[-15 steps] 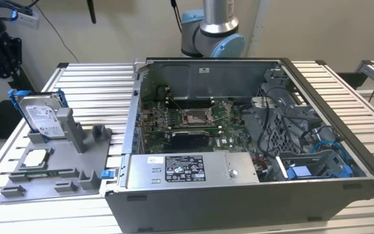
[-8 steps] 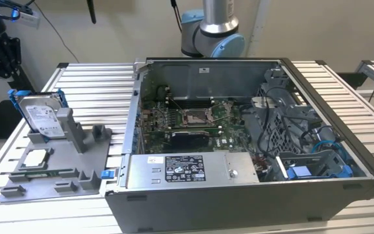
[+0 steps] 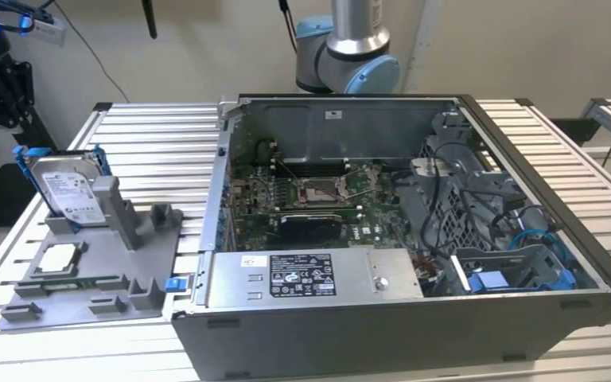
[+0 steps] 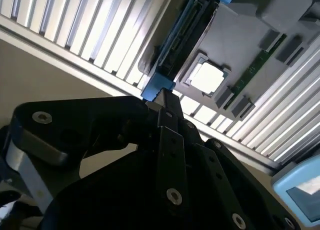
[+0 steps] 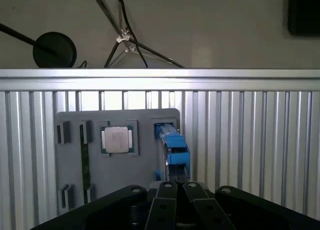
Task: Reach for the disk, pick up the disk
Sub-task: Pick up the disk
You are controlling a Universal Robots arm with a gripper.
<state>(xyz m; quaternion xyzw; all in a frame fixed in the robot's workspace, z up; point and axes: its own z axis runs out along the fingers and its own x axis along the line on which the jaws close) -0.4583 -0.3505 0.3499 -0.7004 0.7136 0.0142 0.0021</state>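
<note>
No print on the disk (image 3: 70,191) is legible.

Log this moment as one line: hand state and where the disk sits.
phase: reach | hand: shut, empty, apart from disk | disk: upright in grey holder, beside open computer case, untouched

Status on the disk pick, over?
Tool shut, empty, just short of disk. Disk upright in grey holder, untouched. Nothing between them.
</note>
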